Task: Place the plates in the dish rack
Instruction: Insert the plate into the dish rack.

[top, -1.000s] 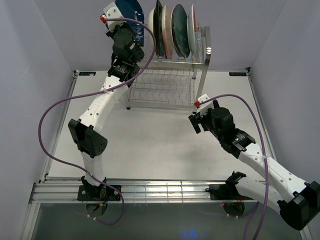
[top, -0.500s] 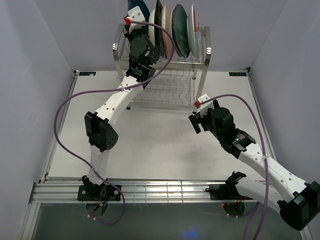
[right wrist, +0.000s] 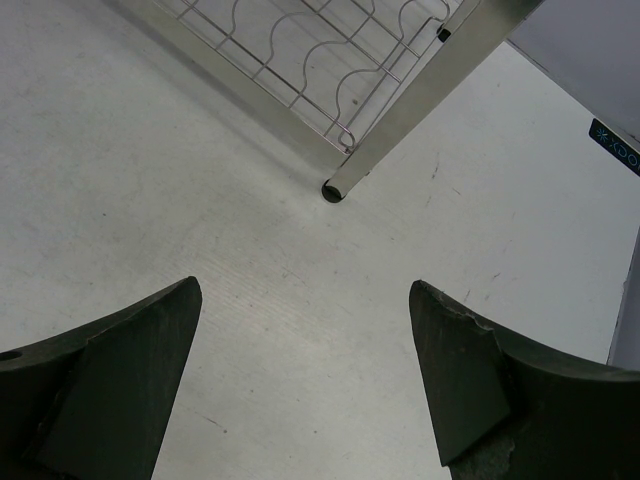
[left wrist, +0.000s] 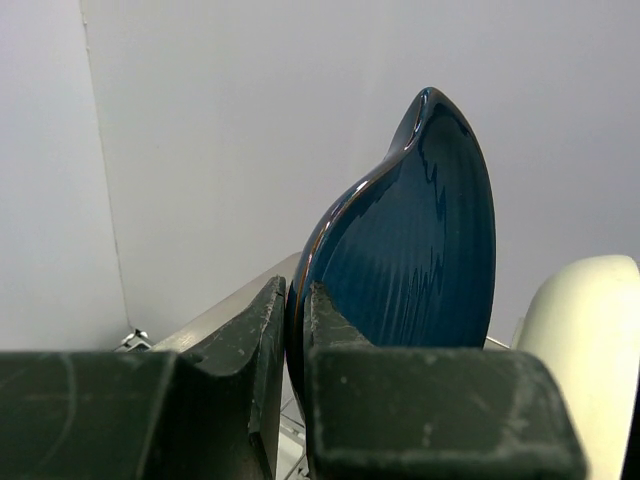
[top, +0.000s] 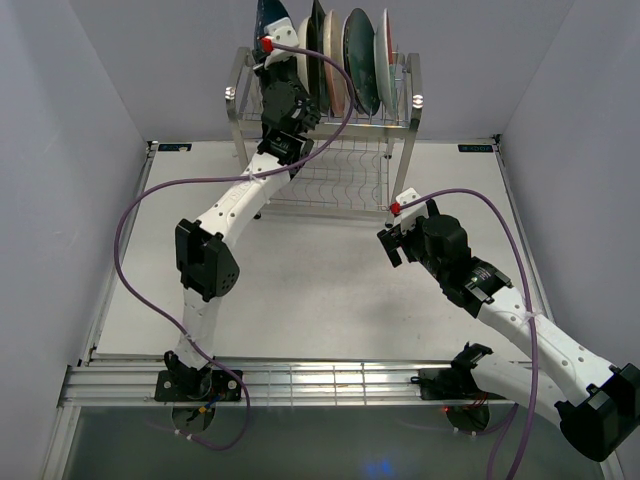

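Clamping the rim of the glossy ribbed dark blue plate (left wrist: 420,260), left gripper (left wrist: 297,302); right gripper (right wrist: 303,290) splayed.

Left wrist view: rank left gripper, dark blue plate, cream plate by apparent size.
1. left gripper, though nearness to the camera inflates it
2. dark blue plate
3. cream plate, cropped by the frame, so unsure
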`<state>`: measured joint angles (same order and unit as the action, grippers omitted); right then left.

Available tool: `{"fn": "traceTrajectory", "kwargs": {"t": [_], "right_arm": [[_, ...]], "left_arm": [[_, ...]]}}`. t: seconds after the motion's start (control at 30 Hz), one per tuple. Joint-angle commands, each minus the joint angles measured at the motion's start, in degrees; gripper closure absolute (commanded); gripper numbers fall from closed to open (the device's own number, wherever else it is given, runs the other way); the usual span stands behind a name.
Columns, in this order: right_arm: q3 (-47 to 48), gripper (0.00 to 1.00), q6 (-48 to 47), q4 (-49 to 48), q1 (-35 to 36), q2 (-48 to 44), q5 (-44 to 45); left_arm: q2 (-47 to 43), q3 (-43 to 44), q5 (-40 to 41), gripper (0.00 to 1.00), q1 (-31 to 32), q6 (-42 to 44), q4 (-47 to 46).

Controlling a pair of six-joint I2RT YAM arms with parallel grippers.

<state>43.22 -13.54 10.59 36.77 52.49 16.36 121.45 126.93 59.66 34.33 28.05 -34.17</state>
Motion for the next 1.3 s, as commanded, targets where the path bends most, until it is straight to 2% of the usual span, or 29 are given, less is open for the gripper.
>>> {"fn": "traceTrajectory", "kwargs": {"t": [0.0,0.23,0.4,0.7,1.27], "right_arm": [[1.5,0.10,0.0,-0.4,0.1,-0.5,-0.1],[1.5,0.10,0.2,-0.3,0.1,-0.3,-0.3],[1.5,0.10,0.2,-0.3,0.1,-0.5,-0.2],[1.5,0.10,0.2,-0.3,0.1,-0.2,-0.2],[1.6,0.10,0.1,-0.3,0.1,-0.1,0.2]], "left_arm": [[-6.0,-1.0,-8.1,1.00,0.0,-1.0,-4.3],[-7.2,-2.2,-8.8,1.00,-0.5,1.1,-4.0],[-8.2,-4.8,-7.5,1.00,-1.0,5.1,-9.1],[-12.4,-9.6,-9.9,1.00,-1.0,3.2,-9.1],[-11.7,-12.4,-8.6,1.00,-0.1,9.5,-14.4]]}}
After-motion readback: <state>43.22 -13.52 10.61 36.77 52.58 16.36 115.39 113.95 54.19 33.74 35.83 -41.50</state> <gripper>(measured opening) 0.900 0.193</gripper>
